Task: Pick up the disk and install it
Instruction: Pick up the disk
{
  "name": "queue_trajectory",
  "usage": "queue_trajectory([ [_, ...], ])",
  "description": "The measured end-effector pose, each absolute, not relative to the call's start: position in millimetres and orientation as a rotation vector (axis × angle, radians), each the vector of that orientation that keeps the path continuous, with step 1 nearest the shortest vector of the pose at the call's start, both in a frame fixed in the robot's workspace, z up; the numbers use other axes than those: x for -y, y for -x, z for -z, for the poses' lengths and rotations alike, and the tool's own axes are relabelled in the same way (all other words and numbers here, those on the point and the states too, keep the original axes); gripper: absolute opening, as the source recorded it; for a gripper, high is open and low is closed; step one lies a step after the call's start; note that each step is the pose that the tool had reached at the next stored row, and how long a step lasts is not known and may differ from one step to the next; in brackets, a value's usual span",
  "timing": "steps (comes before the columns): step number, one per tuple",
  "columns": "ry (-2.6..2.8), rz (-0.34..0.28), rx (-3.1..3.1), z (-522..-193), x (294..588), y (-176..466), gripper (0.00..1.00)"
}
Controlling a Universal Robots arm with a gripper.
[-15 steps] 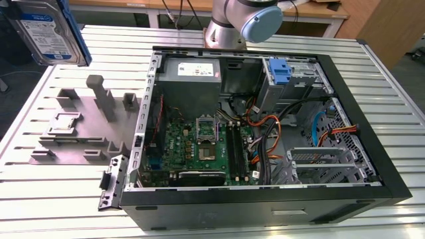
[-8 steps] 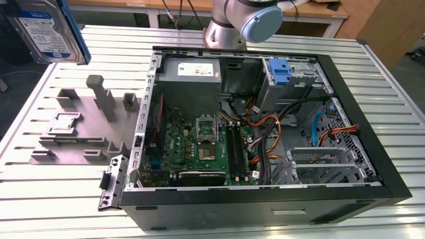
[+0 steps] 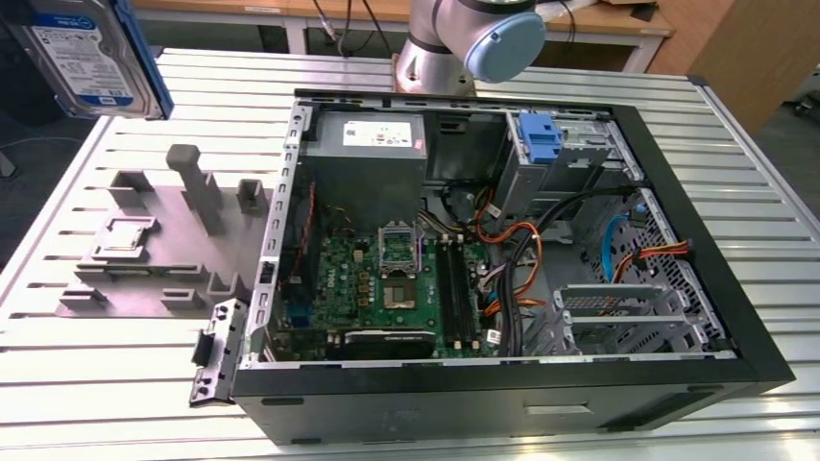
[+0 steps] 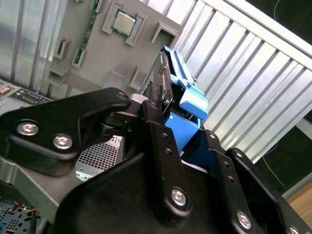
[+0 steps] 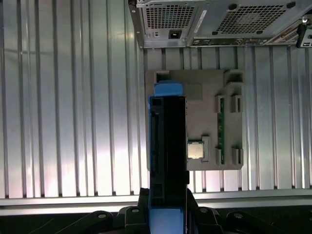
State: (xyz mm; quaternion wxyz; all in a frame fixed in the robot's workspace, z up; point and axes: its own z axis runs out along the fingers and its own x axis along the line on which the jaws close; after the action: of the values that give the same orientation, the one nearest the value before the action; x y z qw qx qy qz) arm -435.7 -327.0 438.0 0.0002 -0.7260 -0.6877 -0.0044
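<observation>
Disk (image 3: 87,56) held aloft, grey fixture (image 3: 152,274) below

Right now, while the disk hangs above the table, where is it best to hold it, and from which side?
At one short end, across its two broad flat faces, coming in along its length. The disk is thin with parallel faces, which suits a pinch; the hand is shut on it this way.

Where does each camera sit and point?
Exterior view: off the arm, looking down on the table and open computer case; the arm's base shows.
First wrist view: on the wrist, looking along the disk to the grey fixture; gripper shows.
Second wrist view: on the wrist, slanting past the gripper clamping the disk.
All share disk and grey fixture.
</observation>
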Motion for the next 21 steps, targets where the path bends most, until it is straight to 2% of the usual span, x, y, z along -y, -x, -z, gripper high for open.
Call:
queue_trajectory([
  [21, 2.279, 0.016, 2.159, -455, 327, 436, 0.37],
])
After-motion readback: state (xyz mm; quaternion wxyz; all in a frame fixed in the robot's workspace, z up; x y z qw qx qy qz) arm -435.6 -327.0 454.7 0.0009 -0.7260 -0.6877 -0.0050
